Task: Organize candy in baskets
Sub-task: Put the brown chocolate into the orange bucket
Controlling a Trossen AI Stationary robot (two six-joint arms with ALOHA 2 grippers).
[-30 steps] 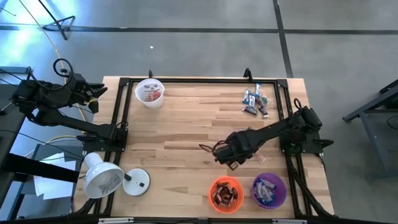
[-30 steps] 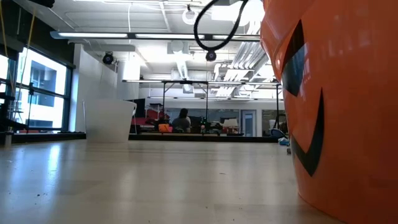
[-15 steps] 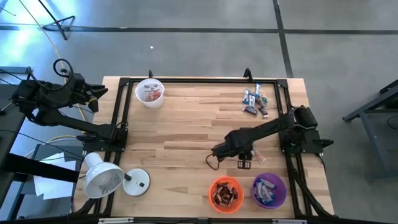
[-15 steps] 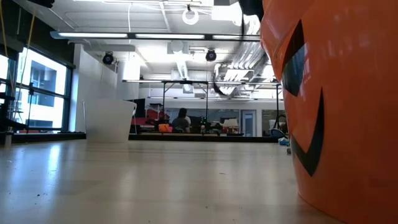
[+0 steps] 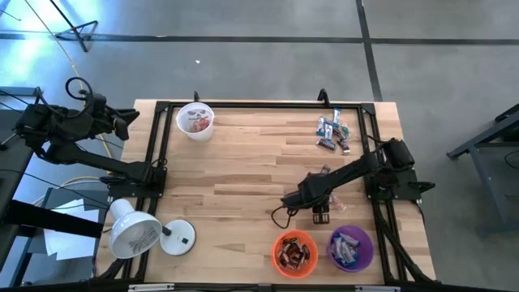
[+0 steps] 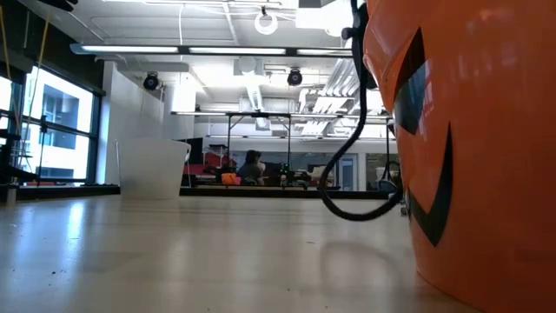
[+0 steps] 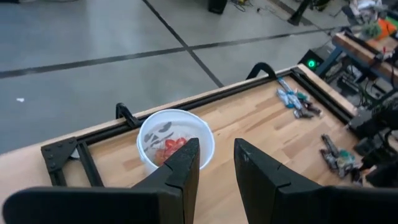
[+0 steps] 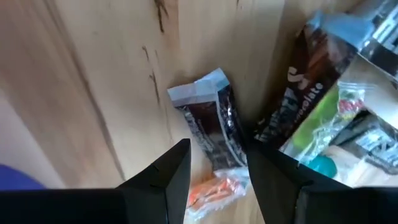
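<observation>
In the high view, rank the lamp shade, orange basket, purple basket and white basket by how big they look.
1. Lamp shade, clearly largest.
2. Orange basket and purple basket: these look about alike, so I won't separate them.
3. White basket, smallest.

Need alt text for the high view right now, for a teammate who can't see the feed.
Overhead view of a wooden table: the right gripper hovers open beside the orange basket and purple basket, both holding candy. Loose candy lies at the far right corner, the white basket stands far left, and the left gripper waits off the table's left edge.
</observation>
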